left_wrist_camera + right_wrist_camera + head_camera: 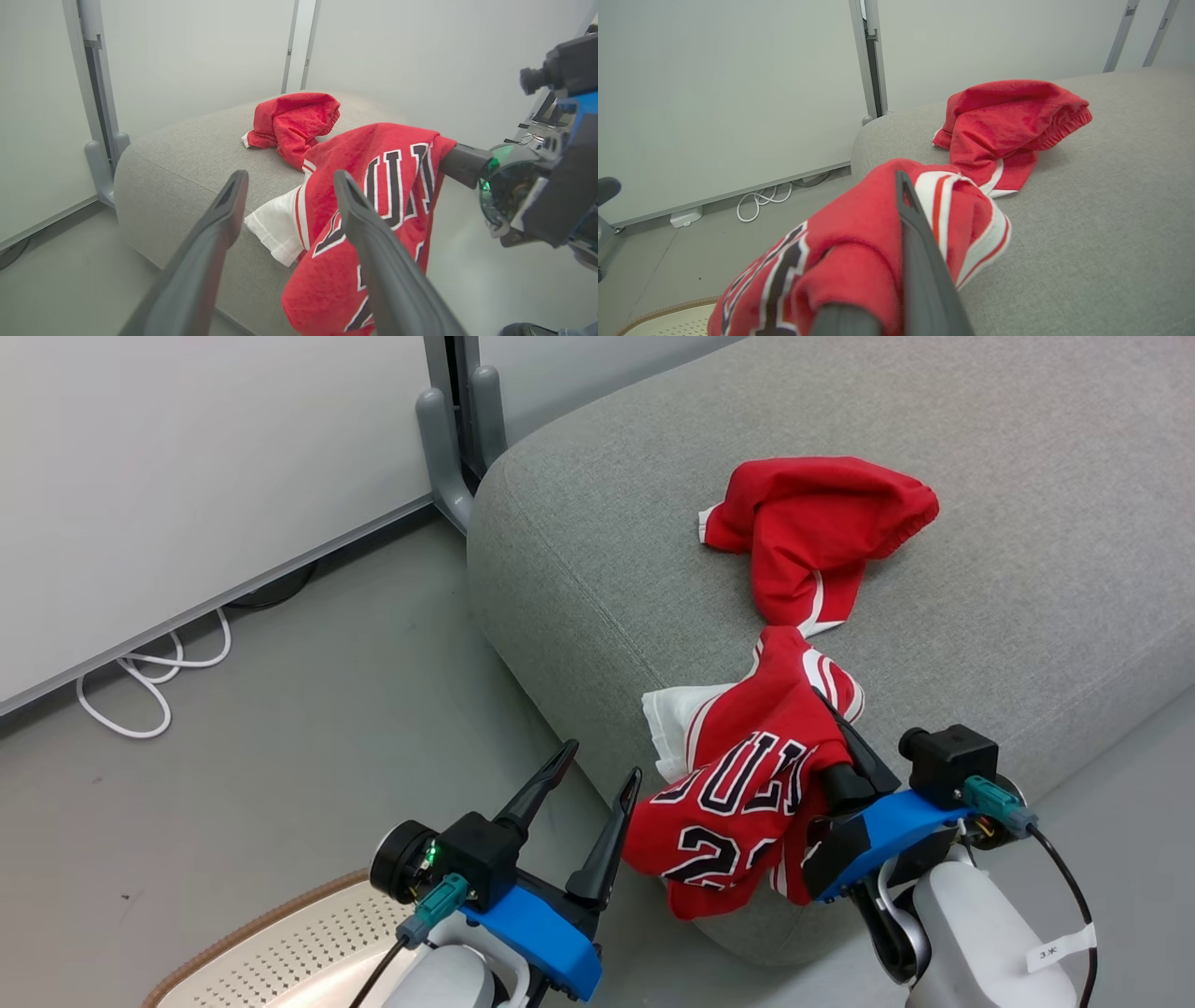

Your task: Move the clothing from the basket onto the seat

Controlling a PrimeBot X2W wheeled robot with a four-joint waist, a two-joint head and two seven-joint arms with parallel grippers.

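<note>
Low in the head view, the left gripper (602,761) hangs over the floor (327,709) just off the seat's rounded corner, its jaws spread wide and grasping nothing. Below and behind it, a corner of the basket (299,952) shows at the bottom edge: cream plastic with small round holes and a brown rim band, standing on the floor beside the seat (1027,569).

To the right, the right gripper (826,709) is clenched on the jersey (747,803). One dark finger lies along the top of the cloth while the other is buried under it, as the right wrist view makes plain. The jersey is bunched around those jaws at the seat's front edge. Its striped upper end rests on the grey cushion top, and its lettered part droops down the seat's side above the floor. A white fold of cloth (672,719) pokes out beside it on the cushion edge.

Further back on the seat lies the plain red garment (812,523) with white trim — crumpled, resting wholly on the cushion, well clear of both grippers. Its lower tip meets the jersey's upper end, or nearly so; I cannot tell whether they touch.

Beyond the seat's corner a grey post foot (443,448) stands against pale wall panels (187,476), and a white cable (149,681) loops on the floor along the wall.
</note>
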